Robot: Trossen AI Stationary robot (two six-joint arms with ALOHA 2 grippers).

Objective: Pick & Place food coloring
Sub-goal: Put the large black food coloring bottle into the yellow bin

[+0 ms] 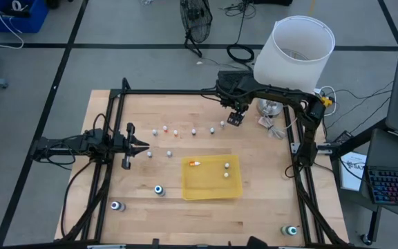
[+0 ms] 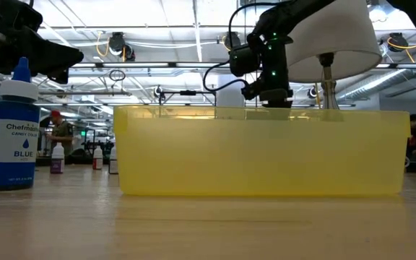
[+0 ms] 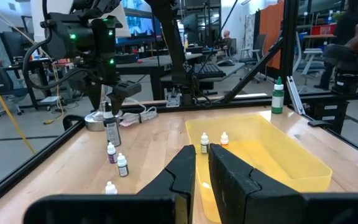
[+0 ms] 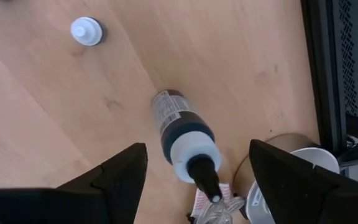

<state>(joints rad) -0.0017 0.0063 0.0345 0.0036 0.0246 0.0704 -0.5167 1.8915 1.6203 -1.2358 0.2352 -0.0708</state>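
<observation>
Several tiny whitish dropper bottles (image 1: 176, 132) stand in a row near the table's far edge, and two more (image 1: 169, 153) stand nearer the middle. A yellow tray (image 1: 211, 188) holds an orange bottle (image 1: 195, 164) and two whitish ones (image 1: 226, 166). Larger teal-topped bottles (image 1: 159, 189) stand near the front. My right gripper (image 4: 197, 149) hangs open over a dark, black-capped bottle (image 4: 185, 140) standing upright on the wood; its fingers are on either side, clear of it. In the left wrist view this bottle (image 3: 109, 127) stands under that gripper. My left gripper (image 3: 202, 168) waits slightly open at the table's left.
A lamp with a white shade (image 1: 294, 52) and its metal base (image 1: 271, 107) stand at the far right corner, close to my right gripper. A black frame (image 1: 185, 92) rims the table. A blue bottle (image 2: 13, 137) stands near the front edge. A further teal-topped bottle (image 1: 292, 229) is front right.
</observation>
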